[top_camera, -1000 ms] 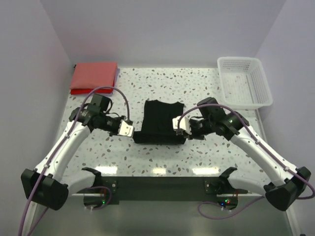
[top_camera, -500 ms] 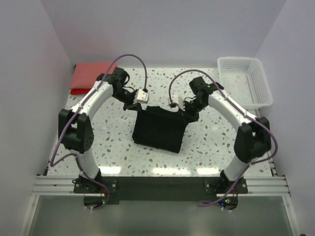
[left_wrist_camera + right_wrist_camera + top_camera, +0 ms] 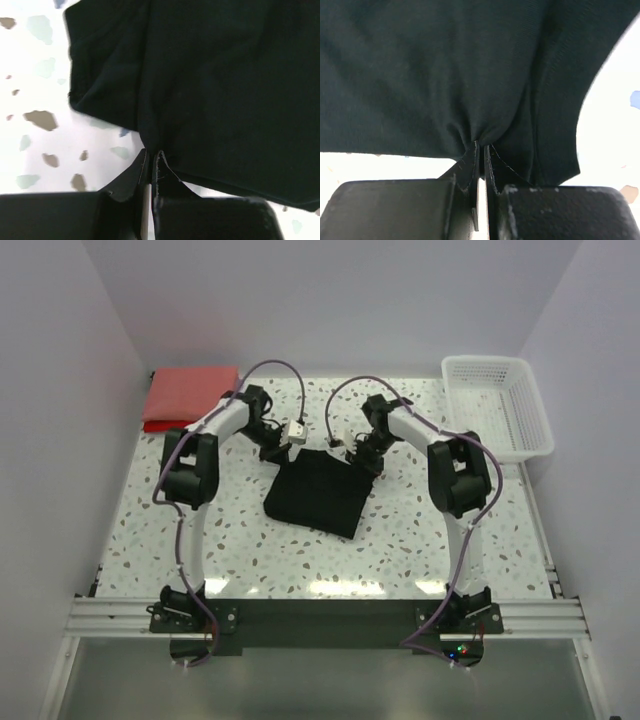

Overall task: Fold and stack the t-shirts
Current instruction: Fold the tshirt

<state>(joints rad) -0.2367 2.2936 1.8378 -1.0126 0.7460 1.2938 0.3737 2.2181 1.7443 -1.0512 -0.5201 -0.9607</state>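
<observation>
The black t-shirt [image 3: 318, 492] lies folded in a rough square at the middle of the table. Both arms reach far over it. My left gripper [image 3: 292, 445] is shut on the shirt's far left corner, and in the left wrist view the cloth [image 3: 215, 90] bunches at my left gripper [image 3: 151, 152]. My right gripper [image 3: 352, 450] is shut on the far right corner, and the black cloth [image 3: 445, 70] puckers into my right gripper [image 3: 481, 145] in the right wrist view. Folded coral-red t-shirts [image 3: 188, 395] are stacked at the far left corner.
A white lattice basket [image 3: 497, 405] stands at the far right of the speckled table [image 3: 420, 530]. White walls close in on three sides. The dark rail with the arm bases runs along the near edge.
Both arms have swung from the near edge of the black t-shirt to its far edge, carrying that edge over. The shirt now lies as a shorter, doubled square, slightly skewed.
</observation>
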